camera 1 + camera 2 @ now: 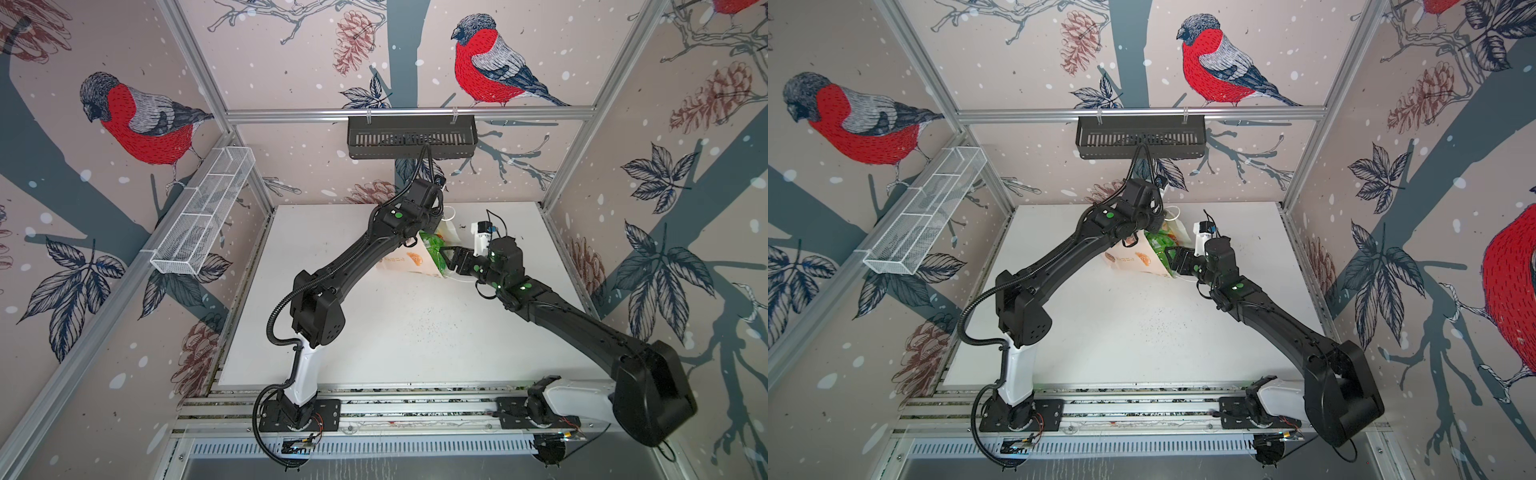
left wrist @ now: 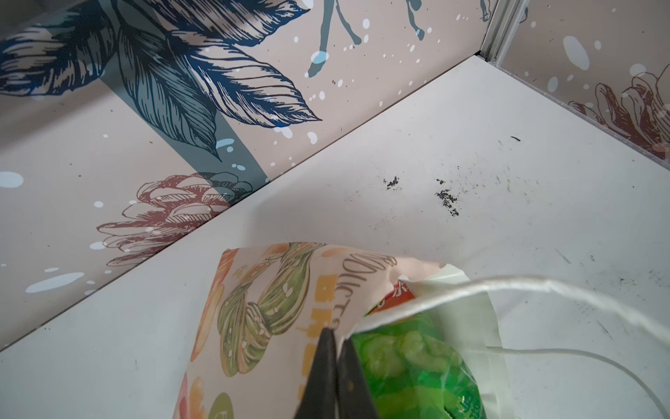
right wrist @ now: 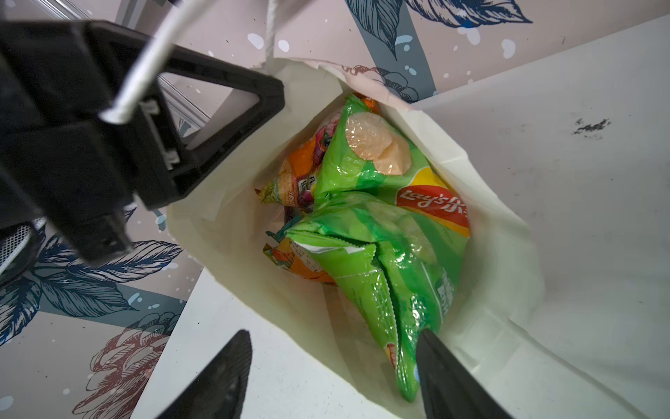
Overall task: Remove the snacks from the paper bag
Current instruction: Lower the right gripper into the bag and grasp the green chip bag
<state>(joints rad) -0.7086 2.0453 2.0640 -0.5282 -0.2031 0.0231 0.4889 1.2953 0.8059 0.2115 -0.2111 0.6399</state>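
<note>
1. My left claw is pinched tight on the rim of the paper bag and holds the mouth up and open. The bag sits toward the far side of the tabletop, a little right of the middle, and seems tipped so that its mouth faces my right arm.
2. My right claw is at that mouth, jaws wide apart and gripping nothing. The near end of the green packet lies between them, close against one finger.
3. The snacks I can see are all inside the bag. The green packet is on top, with an orange packet and others beneath it, mostly hidden.
4. I judge the step in hand to be the first grasp, and the green one is the target because it lies topmost and nearest.
5. To do it well, I should centre the jaws on the flat crimped end of the packet, not its puffed belly, which would likely slip. I should also stay off the bag's inner wall so I don't pinch paper along with the film.
6. Then I should pull straight out along the bag's length, slowly, while the left claw anchors the rim — otherwise the bag may slide with me.
7. The white cord handle loops near the opening — my fingers should stay clear of it.
</note>
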